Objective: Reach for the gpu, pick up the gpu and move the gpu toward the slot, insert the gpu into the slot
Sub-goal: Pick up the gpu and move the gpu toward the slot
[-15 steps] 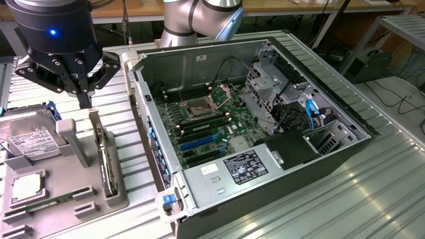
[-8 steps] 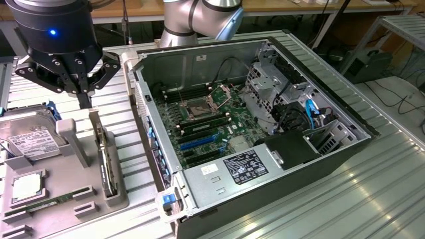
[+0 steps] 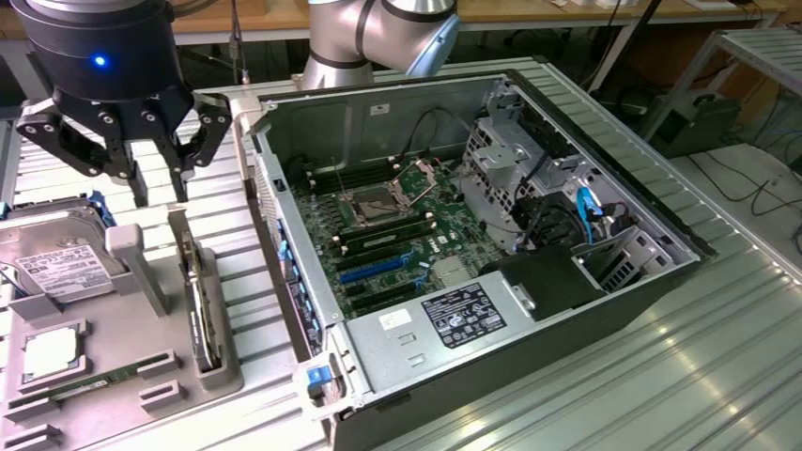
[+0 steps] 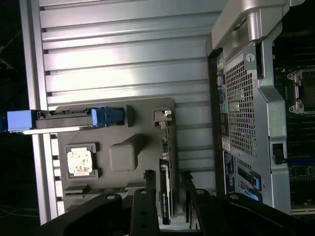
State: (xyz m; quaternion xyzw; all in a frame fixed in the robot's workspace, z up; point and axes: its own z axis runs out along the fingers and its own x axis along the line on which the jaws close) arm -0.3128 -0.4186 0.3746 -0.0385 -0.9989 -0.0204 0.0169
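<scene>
**Setting:** workshop, benches at back; ribbed aluminium table [image 3: 652, 376] carries all items.

**Item 1, gripper [image 3: 148, 180]:** multi-finger, dark, blue status light on the body. Fingers [image 3: 179, 174] partly open, pinching nothing. Hangs above the fixture tray. In the wrist view the gripper [image 4: 167, 209] straddles the card's line, one finger [image 4: 143, 214] on each side w/ a gap to the card on both. No contact seen.

**Item 2, gpu [image 3: 201, 310]:** thin dark card, standing on edge in a groove of the tray, directly below the fingers. In the wrist view the gpu [image 4: 165, 194] runs between the fingers, edge-on. Seated in the tray, not lifted.

**Item 3, fixture tray [image 3: 126, 329]:** grey moulded holder under the fingers. Also holds:
- hard drive [image 3: 51, 256], white label, blue side clips, off to one side of the fingers
- CPU [image 3: 51, 352] in a square pocket
- RAM stick [image 3: 78, 383], green, lying flat

**Item 4, PC case [image 3: 527, 338]:** side panel off, well apart from the fingers, on the gpu's far side from the hard drive. Motherboard [image 3: 394, 235] exposed. Blue expansion slot [image 3: 370, 271] has no card in it, prob. the target.

**Progress:** early. Reach approx. complete, w/ the fingers lined up over the card. Grasp not yet made. Lift, carry to the case and insertion all outstanding.
</scene>
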